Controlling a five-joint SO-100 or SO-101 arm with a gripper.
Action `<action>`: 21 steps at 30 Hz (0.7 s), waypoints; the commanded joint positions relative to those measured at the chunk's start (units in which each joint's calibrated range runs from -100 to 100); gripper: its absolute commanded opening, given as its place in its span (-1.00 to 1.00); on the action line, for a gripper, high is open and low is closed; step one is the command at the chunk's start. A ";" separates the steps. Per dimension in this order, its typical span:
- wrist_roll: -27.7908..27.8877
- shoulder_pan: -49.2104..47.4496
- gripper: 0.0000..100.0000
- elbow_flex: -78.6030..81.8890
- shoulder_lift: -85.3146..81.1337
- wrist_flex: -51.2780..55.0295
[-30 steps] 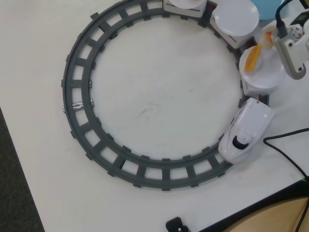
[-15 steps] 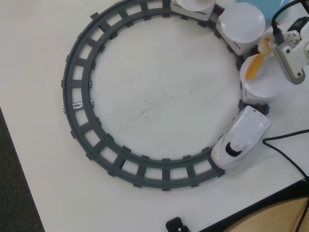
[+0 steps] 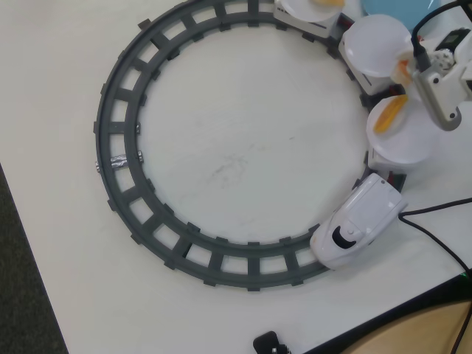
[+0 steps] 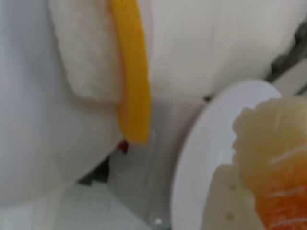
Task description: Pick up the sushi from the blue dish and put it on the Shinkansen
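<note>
My gripper (image 3: pixel 407 74) is shut on the sushi (image 3: pixel 402 69), an orange-red topped piece, and holds it above the gap between two white plate cars. In the wrist view the sushi (image 4: pixel 276 163) fills the lower right corner against a pale finger (image 4: pixel 224 201), over the rim of a white plate (image 4: pixel 211 129). The Shinkansen (image 3: pixel 358 221) stands on the grey ring track (image 3: pixel 122 140) at the lower right, nose pointing down-left. Only an edge of the blue dish (image 3: pixel 391 10) shows at the top right, empty as far as I can see.
A yellow-orange sushi slice (image 3: pixel 389 112) lies on the plate car (image 3: pixel 413 144) behind the train; it also shows in the wrist view (image 4: pixel 132 72). Another plate car (image 3: pixel 372 44) follows, and a third (image 3: pixel 299 7) carries a yellow slice. Black cables (image 3: pixel 435 225) run at the right.
</note>
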 commanded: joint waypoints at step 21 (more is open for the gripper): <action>-0.36 -2.98 -0.96 1.70 -1.89 -0.93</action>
